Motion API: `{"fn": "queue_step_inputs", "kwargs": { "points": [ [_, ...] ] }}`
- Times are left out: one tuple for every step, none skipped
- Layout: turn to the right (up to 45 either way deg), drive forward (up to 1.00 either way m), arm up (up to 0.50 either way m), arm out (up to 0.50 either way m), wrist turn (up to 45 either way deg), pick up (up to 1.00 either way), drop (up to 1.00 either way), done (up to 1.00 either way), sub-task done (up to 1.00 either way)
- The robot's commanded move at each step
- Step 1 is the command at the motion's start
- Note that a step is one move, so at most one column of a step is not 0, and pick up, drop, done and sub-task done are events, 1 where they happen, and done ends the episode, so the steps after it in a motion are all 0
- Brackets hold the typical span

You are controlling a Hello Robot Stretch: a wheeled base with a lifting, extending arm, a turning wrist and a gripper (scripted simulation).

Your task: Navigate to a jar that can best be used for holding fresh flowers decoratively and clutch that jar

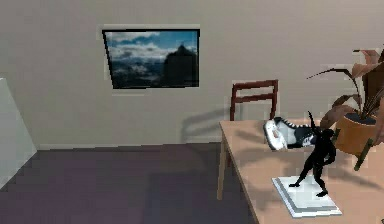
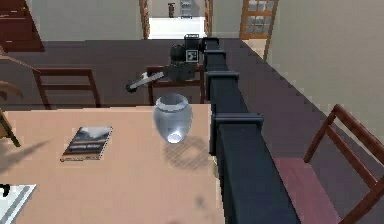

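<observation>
A clear rounded glass jar [image 2: 171, 119] stands upright on the wooden table [image 2: 120, 185], near its far edge. The dark arm [image 2: 235, 120] reaches up the arm side view to two white marked squares. Left of them is the gripper [image 2: 140, 81], its thin fingers pointing left, just beyond the jar's rim in the picture. A chair back stands behind the gripper, so I cannot tell whether it holds anything or touches the jar.
A book [image 2: 87, 142] lies left of the jar. Chairs [image 2: 68, 86] [image 2: 345, 150] stand around the table. In the forward view the table [image 1: 255, 165] carries a black statue [image 1: 312, 160], a potted plant [image 1: 358, 105] and a white-and-black object [image 1: 281, 132], with a chair [image 1: 253, 100] behind. A picture [image 1: 152, 58] hangs on the wall.
</observation>
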Motion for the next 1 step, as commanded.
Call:
{"fn": "queue_step_inputs", "kwargs": {
  "points": [
    [0.0,0.0,0.0,0.0,21.0,0.0,0.0,0.0,0.0]
  ]
}}
